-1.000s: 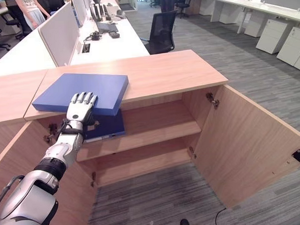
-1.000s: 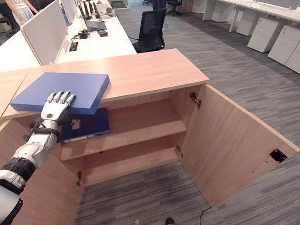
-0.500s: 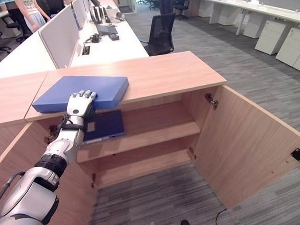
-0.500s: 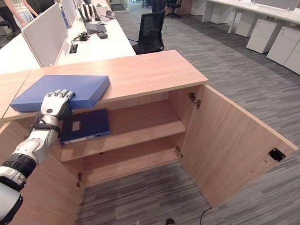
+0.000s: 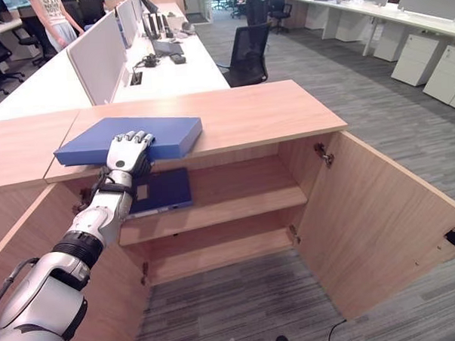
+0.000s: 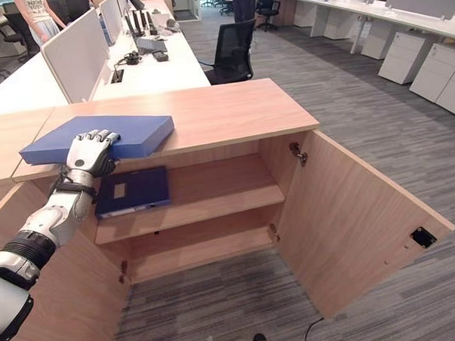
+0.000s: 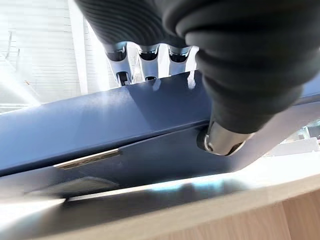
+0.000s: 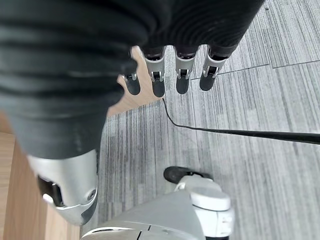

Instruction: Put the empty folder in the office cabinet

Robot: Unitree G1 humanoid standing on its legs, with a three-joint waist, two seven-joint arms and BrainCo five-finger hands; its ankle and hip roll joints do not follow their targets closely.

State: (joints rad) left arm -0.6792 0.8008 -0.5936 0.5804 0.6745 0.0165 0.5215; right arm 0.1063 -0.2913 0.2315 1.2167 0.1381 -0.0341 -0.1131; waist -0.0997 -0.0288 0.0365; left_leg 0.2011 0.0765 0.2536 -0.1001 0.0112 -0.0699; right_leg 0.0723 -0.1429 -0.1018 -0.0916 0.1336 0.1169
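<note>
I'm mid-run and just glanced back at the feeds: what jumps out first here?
The blue folder rests tilted on the wooden cabinet top, its near edge lifted and jutting over the front, with the left hand gripping that edge, fingers on top and thumb beneath. Below, the cabinet door is swung wide open, and a darker blue folder lies on the upper shelf.

The wooden cabinet top [image 5: 255, 113] carries a blue folder [image 5: 162, 134] at its left, overhanging the near edge; the upper shelf [image 5: 236, 196] holds a darker blue folder [image 5: 164, 190] at its left; the lower shelf [image 5: 216, 246] lies beneath.
</note>
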